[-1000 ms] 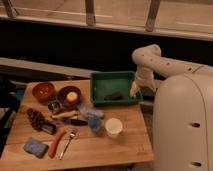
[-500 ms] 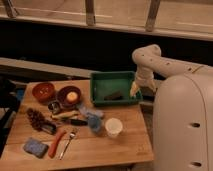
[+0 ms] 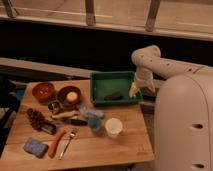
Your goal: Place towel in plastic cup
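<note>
A crumpled light-blue towel [image 3: 91, 118] lies on the wooden table [image 3: 100, 147] near its middle. A white plastic cup [image 3: 113, 127] stands upright just right of the towel, apart from it. My gripper [image 3: 134, 91] hangs at the end of the white arm [image 3: 150, 62], by the right edge of the green bin [image 3: 114, 88], well behind and right of the cup and towel. Nothing shows in it.
A dark object [image 3: 113, 95] lies in the green bin. At the left stand two brown bowls [image 3: 43, 91], one [image 3: 69, 97] holding a yellow item. A pine cone [image 3: 36, 119], blue sponge [image 3: 35, 147], red tool [image 3: 57, 143], fork [image 3: 68, 142] and small utensils lie at the front left.
</note>
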`<state>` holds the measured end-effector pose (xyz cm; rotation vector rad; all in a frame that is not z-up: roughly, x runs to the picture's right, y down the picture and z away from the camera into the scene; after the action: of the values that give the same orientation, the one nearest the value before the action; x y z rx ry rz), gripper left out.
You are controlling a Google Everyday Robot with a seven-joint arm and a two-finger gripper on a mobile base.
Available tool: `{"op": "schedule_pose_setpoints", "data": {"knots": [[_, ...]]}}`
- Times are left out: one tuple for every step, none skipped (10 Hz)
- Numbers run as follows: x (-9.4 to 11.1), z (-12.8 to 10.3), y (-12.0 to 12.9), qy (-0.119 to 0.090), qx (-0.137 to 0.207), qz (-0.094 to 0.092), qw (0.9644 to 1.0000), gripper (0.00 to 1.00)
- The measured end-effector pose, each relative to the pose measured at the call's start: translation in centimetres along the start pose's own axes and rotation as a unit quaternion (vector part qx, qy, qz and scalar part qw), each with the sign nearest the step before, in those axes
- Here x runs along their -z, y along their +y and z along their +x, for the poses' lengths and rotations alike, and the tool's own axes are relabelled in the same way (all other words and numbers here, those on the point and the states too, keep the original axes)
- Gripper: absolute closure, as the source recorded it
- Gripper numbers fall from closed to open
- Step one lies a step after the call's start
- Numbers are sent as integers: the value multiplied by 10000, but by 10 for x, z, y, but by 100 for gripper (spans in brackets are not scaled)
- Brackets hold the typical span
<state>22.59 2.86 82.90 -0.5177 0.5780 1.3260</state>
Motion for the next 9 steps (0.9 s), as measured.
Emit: {"op": "schedule_pose_setpoints", "data": {"knots": [[1,1,24,-92,187,-92,9997,20],[3,1,40,-171,306,-179,9992,20],[7,0,61,-321,459,-317,9979,20],[15,0,82,-490,588,-487,9959,20],[25,1,107,-669,801,-727,9919,20],[32,3,124,-768,969,-885,9884,20],[39,7,141,-852,1165,-1050,9839,20],[43,11,159,-885,1340,-1241,9792,20],[46,14,181,-851,1492,-1512,9735,20]]}}
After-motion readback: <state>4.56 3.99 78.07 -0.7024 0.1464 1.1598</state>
